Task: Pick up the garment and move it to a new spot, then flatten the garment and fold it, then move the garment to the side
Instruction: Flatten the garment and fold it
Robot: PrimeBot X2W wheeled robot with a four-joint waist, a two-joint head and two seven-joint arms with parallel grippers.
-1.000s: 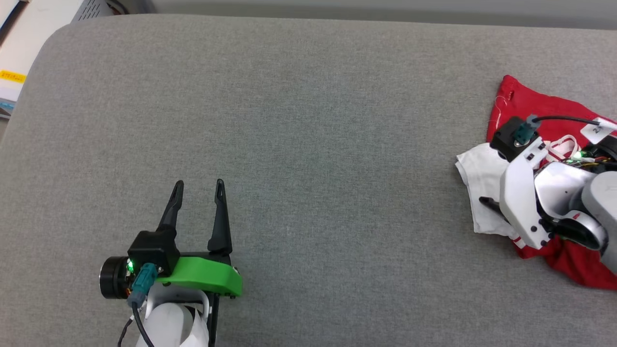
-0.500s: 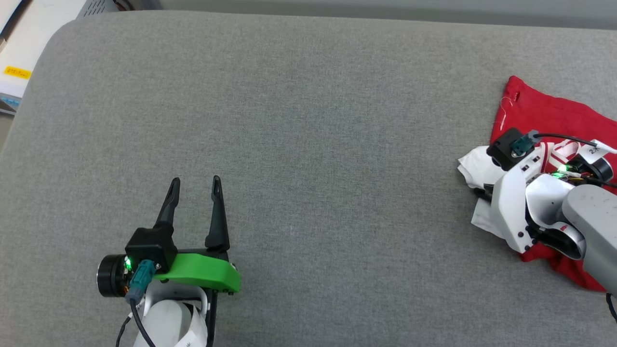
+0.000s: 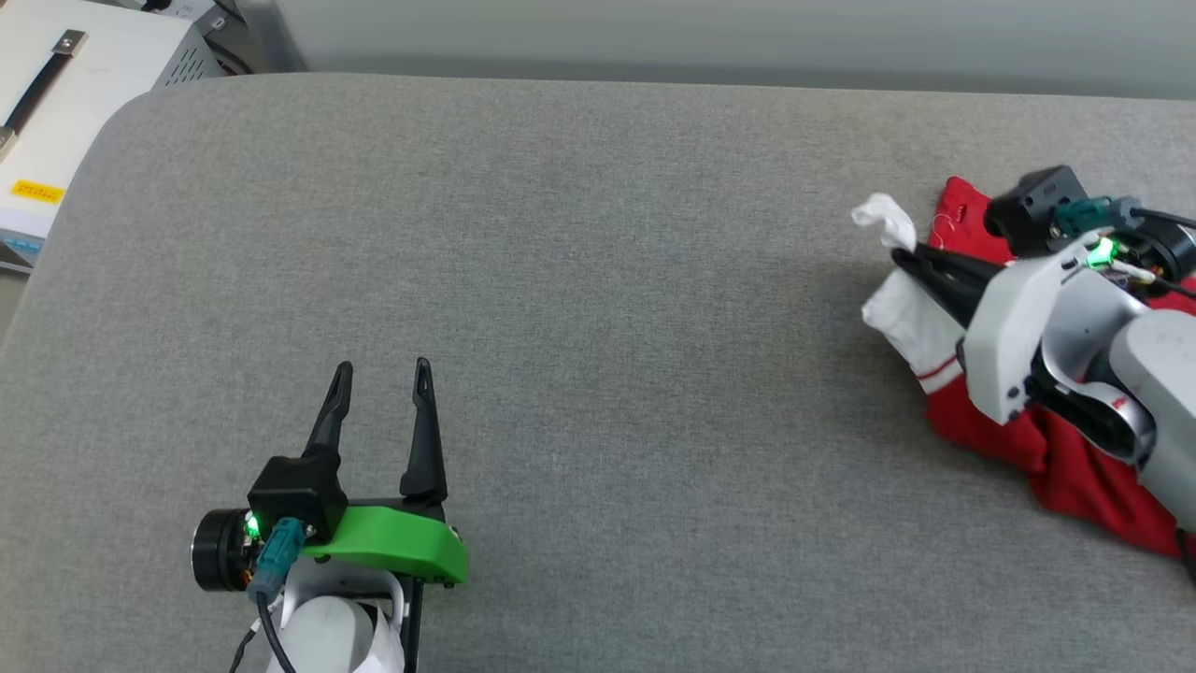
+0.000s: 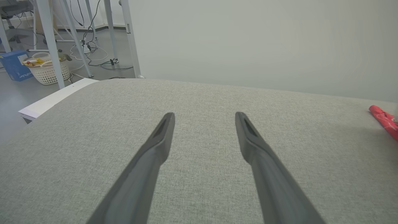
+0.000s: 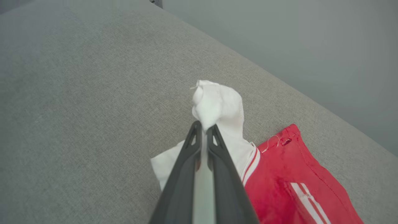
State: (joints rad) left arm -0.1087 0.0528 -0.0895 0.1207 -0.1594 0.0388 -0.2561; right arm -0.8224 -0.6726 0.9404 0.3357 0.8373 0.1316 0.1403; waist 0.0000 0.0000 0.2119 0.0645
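My right gripper [image 3: 903, 254] is pinched tight on a white sleeve of the garment [image 3: 1056, 463]. In the right wrist view its 2 dark fingers [image 5: 189, 155] meet with only a thin strip of white cloth between them. A bunched knot of sleeve pokes out past the right gripper [image 5: 203, 127]. The rest of the garment [image 5: 279, 177] trails back under the gripper: more white cloth, the red-and-white striped seam, then the red body, crumpled on the table [image 5: 77, 93]. It lies at the far right edge of my head view, close to the back rim of the table [image 3: 598, 280]. My own pale right forearm [image 3: 1065, 327] crosses over the garment's middle and hides it, so I cannot tell how that part lies.

My left gripper [image 3: 383, 366] sits well apart from the garment, low on the left, fingers spread wide with grey cover showing between them [image 4: 203, 116]. From there, the garment [image 4: 384, 119] shows as a red sliver at the right edge.

Off the table's left corner stands a white cabinet [image 3: 65, 103] with a yellow label [image 3: 37, 192]. Beyond that corner the left wrist view shows metal legs [image 4: 51, 40], a white basket [image 4: 46, 71], a blue box [image 4: 14, 65] and loose cables [image 4: 90, 51] on the floor. A plain grey wall [image 4: 264, 46] stands behind the table.
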